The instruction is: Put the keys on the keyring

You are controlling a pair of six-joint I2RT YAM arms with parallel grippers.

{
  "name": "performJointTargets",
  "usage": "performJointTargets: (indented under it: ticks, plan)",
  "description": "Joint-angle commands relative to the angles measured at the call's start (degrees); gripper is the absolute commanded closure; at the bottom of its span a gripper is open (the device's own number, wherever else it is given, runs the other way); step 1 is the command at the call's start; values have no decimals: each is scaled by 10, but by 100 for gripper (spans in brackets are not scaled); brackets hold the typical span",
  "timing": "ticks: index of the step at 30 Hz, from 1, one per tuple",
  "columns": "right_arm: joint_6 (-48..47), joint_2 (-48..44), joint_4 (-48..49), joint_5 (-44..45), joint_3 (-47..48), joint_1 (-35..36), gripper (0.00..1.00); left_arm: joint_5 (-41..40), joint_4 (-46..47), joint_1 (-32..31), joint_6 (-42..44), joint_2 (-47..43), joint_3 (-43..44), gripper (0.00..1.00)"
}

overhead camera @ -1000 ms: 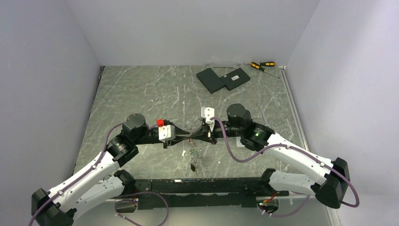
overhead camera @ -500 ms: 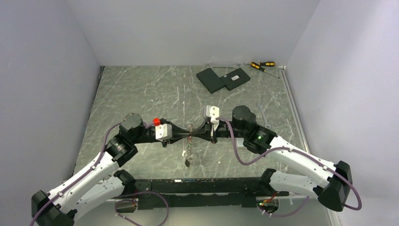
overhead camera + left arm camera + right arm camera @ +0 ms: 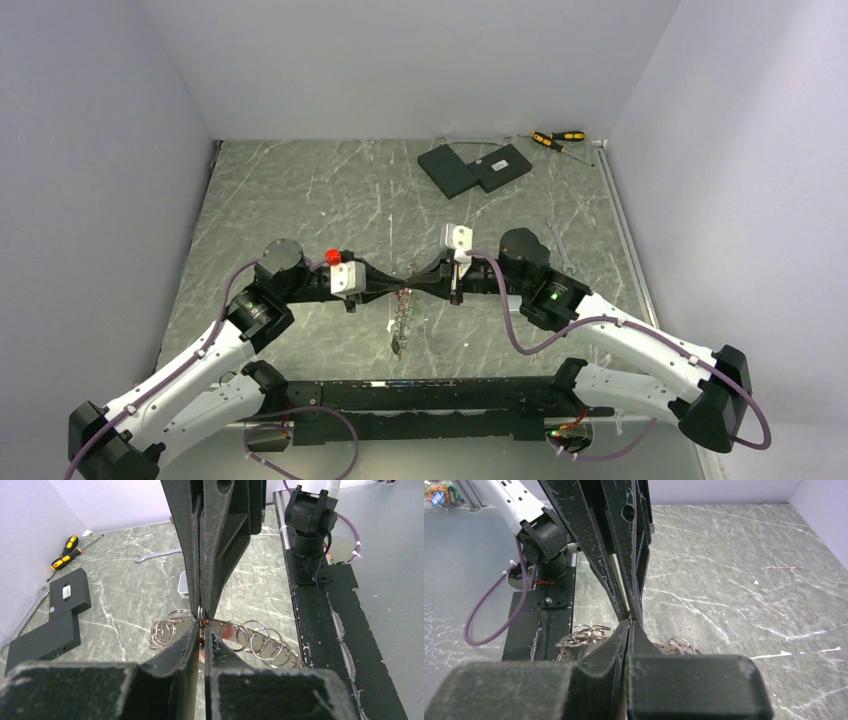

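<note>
Pinching one hanging keyring chain (image 3: pixel 401 320), left fingers (image 3: pixel 186 647) and right fingers (image 3: pixel 618 641) apparently press narrow, tip-to-tip.

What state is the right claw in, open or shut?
Shut. In the right wrist view, the right claw has its two fingers pressed flat together right to the tips, with no gap showing between them.

Ring chain (image 3: pixel 402 322) too small overhead to make out its parts, its middle hidden behind left pincer (image 3: pixel 202 631) fingers, grip point masked by right pincer (image 3: pixel 629 624) fingers
</note>
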Motion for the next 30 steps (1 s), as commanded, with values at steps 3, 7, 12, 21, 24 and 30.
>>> performJointTargets:
  ticks: [3, 7, 12, 21, 24, 30]
  plan:
    - [20, -5, 95, -11, 4, 2, 100, 22, 23, 3, -17, 5, 5, 88]
    - [22, -4, 98, -11, 3, 2, 100, 25, 23, 3, -17, 6, 5, 92]
    - [17, 5, 81, -22, 10, 2, 100, 26, 4, 4, -11, 12, 16, 100]
    - [-64, 30, -79, -2, 81, 3, 87, -61, -93, 6, 31, 22, 57, 100]
    - [-97, 50, -141, 12, 115, 2, 72, -72, -107, 6, 34, 27, 64, 100]
    - [-143, 83, -233, 36, 172, 4, 60, -91, -116, 5, 37, 28, 66, 100]
